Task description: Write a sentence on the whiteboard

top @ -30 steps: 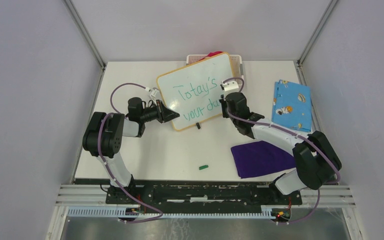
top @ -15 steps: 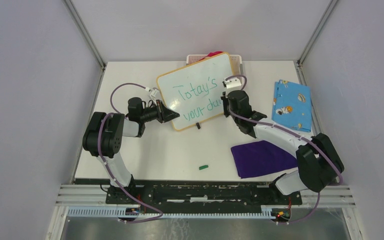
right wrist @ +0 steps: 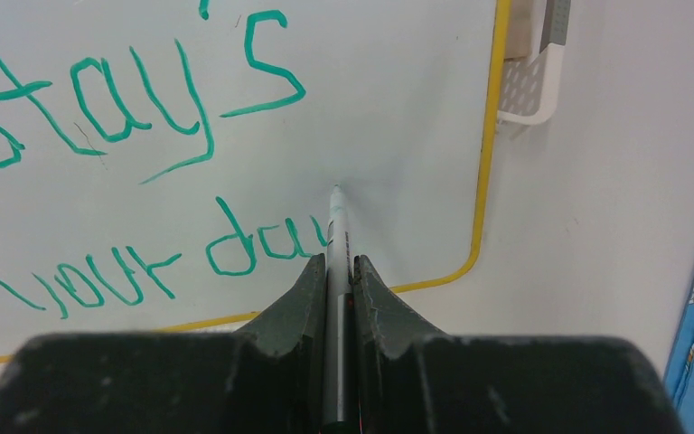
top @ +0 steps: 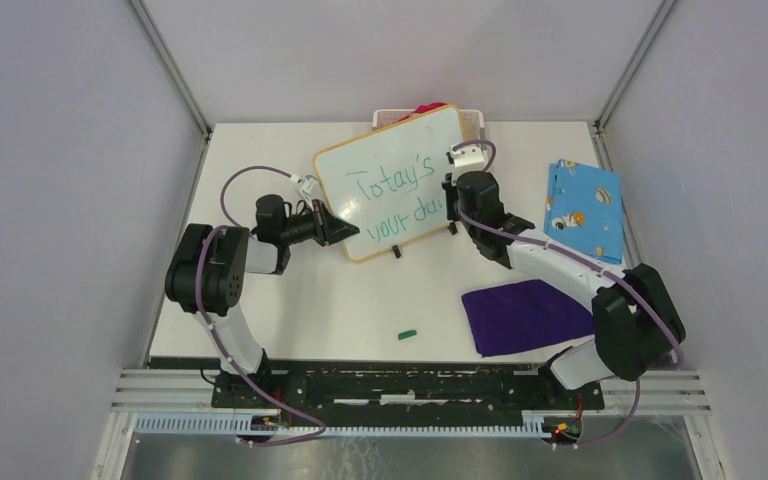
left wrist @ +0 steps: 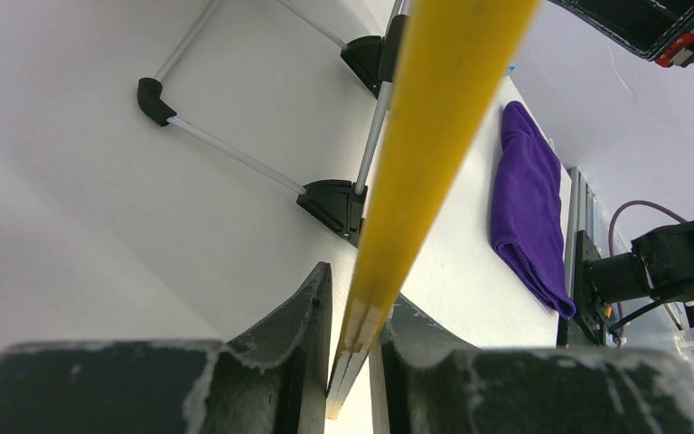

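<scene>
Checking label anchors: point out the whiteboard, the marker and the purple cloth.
whiteboard point(top: 400, 143), top view, bare white face near the top edge.
marker point(right wrist: 337, 226), right wrist view, barrel just below the tip.
purple cloth point(top: 525, 315), top view, middle of the cloth.

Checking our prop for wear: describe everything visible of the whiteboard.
The whiteboard is white, round-cornered, with a thin yellow-orange frame and black feet. It stands tilted far across the table, before a white basket. Green handwriting fills two lines. The left gripper pinches its lower left edge; the right gripper holds a marker touching its surface.
</scene>
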